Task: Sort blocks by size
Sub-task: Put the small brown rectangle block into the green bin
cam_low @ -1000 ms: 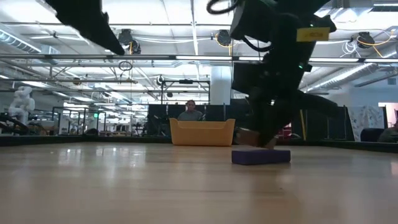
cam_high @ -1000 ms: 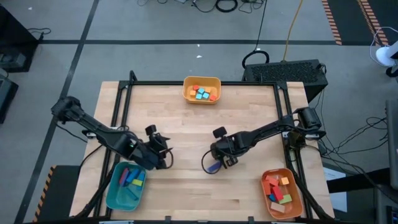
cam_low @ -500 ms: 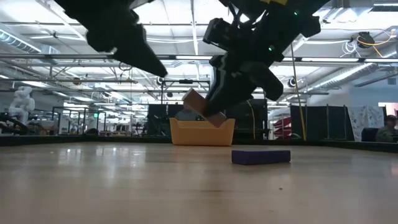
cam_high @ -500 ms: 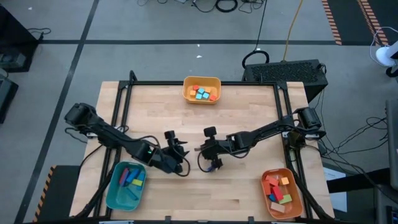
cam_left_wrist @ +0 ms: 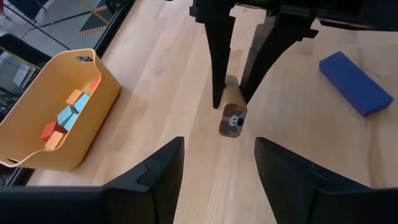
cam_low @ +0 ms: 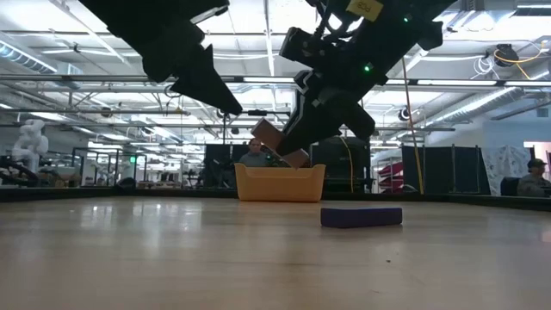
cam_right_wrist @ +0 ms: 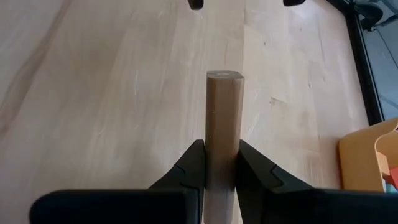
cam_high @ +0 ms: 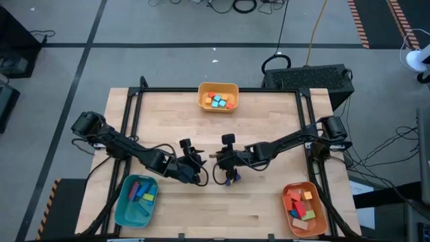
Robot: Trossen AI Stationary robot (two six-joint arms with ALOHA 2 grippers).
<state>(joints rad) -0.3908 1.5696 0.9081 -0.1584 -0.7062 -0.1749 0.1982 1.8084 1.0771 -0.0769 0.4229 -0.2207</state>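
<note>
Mostly the sorting looks done: the yellow tray (cam_high: 218,97) at the far edge of the table (cam_high: 269,128) holds the small cubes, the teal tray (cam_high: 136,199) at the near left holds long bars, and the orange tray (cam_high: 303,208) at the near right holds mid-sized bricks. By the high view only two pieces remain outside the trays. One is a tan bar (cam_left_wrist: 232,112), pinched between the fingers of the right gripper (cam_high: 220,160) and held tilted in the air above mid-table; the right wrist view shows both fingers closed against the bar's sides, with its free end sticking forward. The other is a blue-purple brick (cam_low: 362,216) lying flat on the wood just beside and below that gripper, touched by nothing. The left gripper (cam_high: 197,165) hovers close opposite, its fingers spread apart with nothing between them, and in its wrist view they frame the bar's end, so a hand-over across the middle seems to be the step in hand, presumably so the bar can go to the teal tray on the left arm's side. After that, I judge, the brick still needs picking up and placing
</note>
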